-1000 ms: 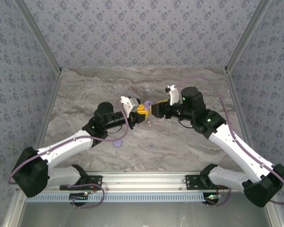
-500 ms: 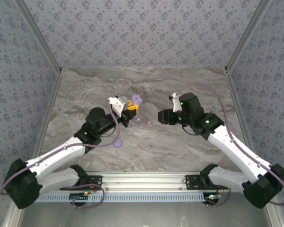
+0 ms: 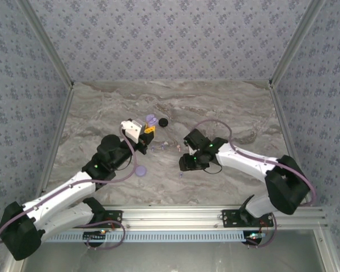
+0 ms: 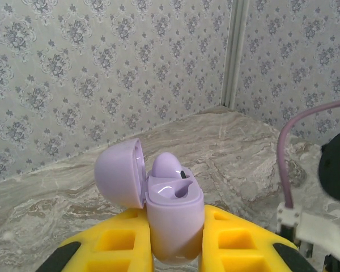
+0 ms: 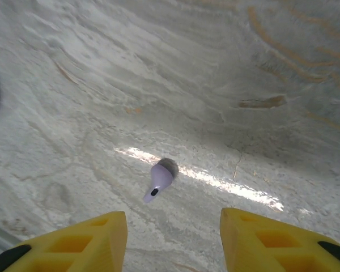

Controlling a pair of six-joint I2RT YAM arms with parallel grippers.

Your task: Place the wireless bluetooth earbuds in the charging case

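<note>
Grips lilac charging case (image 4: 173, 226) in left pincer (image 4: 175, 252), lid open. Aims right pincer (image 5: 173, 241), jaws apart and empty, at lilac earbud (image 5: 160, 177) lying on tabletop (image 5: 243, 85). Advise: straddle bud's head, descend squarely, close gently to prevent flicking.

Left gripper (image 4: 175, 241) closed, right gripper (image 5: 173, 235) agape

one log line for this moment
left fingers: shut on open lilac case | right fingers: open above lilac earbud on table | earbud: ungrasped
</note>
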